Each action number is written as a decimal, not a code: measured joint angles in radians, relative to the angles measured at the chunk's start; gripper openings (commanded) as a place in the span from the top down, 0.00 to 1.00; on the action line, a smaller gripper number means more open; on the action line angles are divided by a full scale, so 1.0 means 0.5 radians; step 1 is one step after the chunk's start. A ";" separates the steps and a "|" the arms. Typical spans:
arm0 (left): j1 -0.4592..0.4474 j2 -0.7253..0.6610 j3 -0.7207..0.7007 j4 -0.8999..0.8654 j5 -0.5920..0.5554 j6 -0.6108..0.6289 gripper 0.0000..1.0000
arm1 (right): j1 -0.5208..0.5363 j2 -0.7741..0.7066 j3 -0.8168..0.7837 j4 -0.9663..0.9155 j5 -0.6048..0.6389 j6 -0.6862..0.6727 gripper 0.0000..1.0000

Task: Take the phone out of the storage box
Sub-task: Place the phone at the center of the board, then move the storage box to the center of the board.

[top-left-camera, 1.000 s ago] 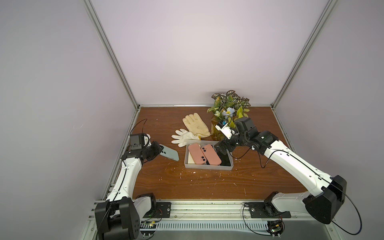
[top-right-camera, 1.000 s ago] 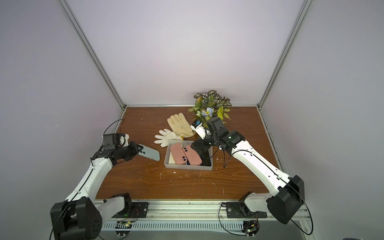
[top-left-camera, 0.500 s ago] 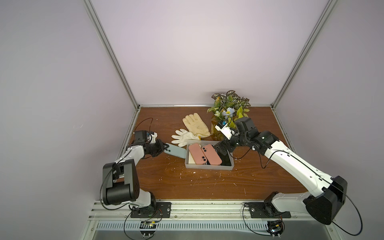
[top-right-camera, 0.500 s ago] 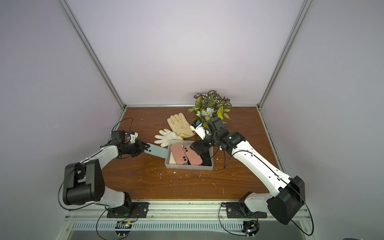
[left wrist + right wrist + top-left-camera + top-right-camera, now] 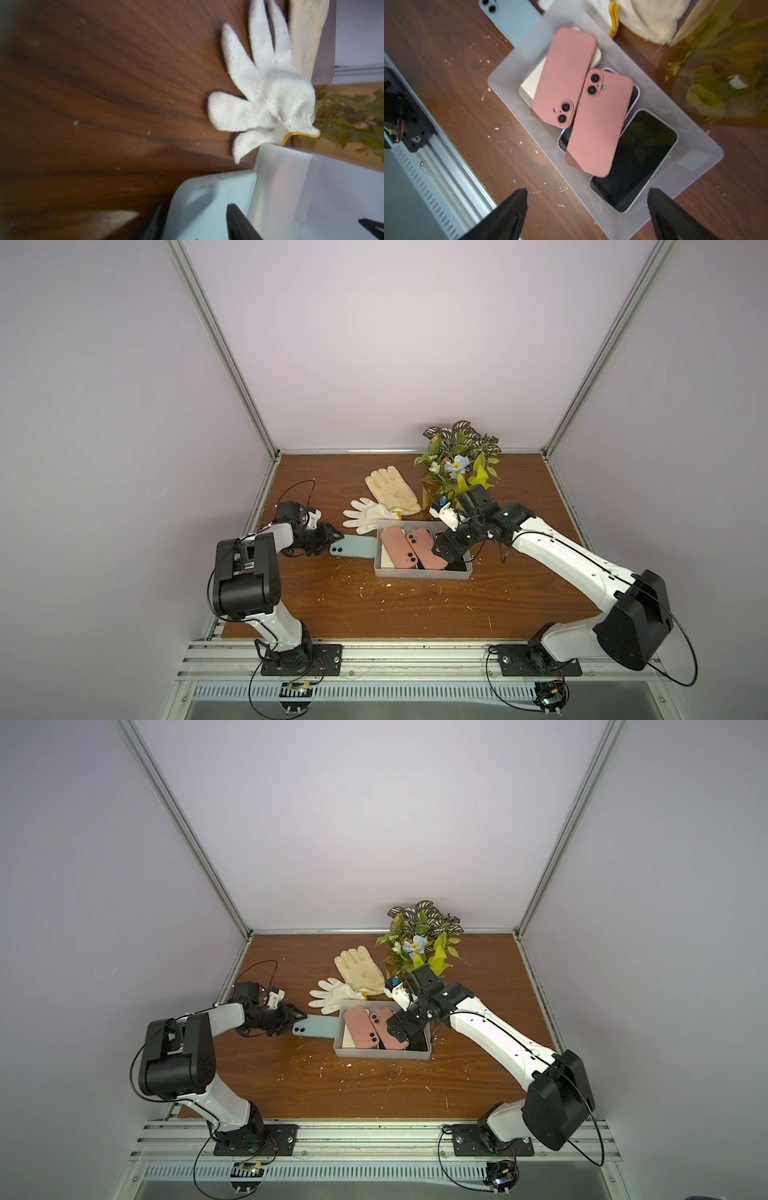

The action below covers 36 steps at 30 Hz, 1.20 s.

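Left pincer [image 5: 336, 540]: parted at pale-blue phone [image 5: 355, 547] beside translucent grey plastic storage box [image 5: 419, 572].
Right pincer [image 5: 587, 191]: wide open above box.

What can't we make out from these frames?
- Whether the left gripper touches the light-blue phone: too small in both top views; left wrist view blurred, jaws cut by the frame edge.
- Phones under the two pink phones in the storage box: mostly covered by them, right wrist and top views.
- Box end beneath the right gripper: hidden by it in both top views.
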 measured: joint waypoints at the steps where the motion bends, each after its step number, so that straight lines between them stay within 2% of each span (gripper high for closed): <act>1: -0.002 -0.002 0.008 -0.002 -0.006 0.015 0.23 | 0.002 0.034 -0.014 -0.011 0.005 0.005 0.03; 3: -0.005 -0.030 0.030 -0.011 -0.031 0.038 0.16 | 0.013 0.102 -0.034 -0.027 0.029 0.022 0.03; 5: -0.006 -0.064 0.040 -0.027 -0.103 0.052 0.00 | 0.041 0.151 -0.034 -0.033 0.066 0.040 0.03; 10: -0.008 -0.233 0.046 -0.229 -0.472 0.025 0.00 | 0.165 0.259 -0.033 -0.024 0.140 0.082 0.03; 14: -0.007 -0.416 0.047 -0.372 -0.617 -0.046 0.00 | 0.213 0.350 -0.033 0.021 0.161 0.093 0.01; 17: -0.040 -0.599 0.046 -0.399 -0.633 -0.128 0.00 | 0.214 0.439 -0.032 0.053 0.185 0.092 0.01; 23: -0.280 -0.895 -0.083 -0.304 -0.543 -0.336 0.00 | 0.227 0.581 0.014 0.066 0.182 0.069 0.01; 30: -0.294 -1.102 -0.203 -0.278 -0.388 -0.488 0.00 | 0.230 0.701 0.144 0.043 0.229 0.014 0.01; 36: -0.294 -1.147 -0.203 -0.255 -0.329 -0.523 0.00 | 0.230 0.813 0.269 0.043 0.397 -0.013 0.01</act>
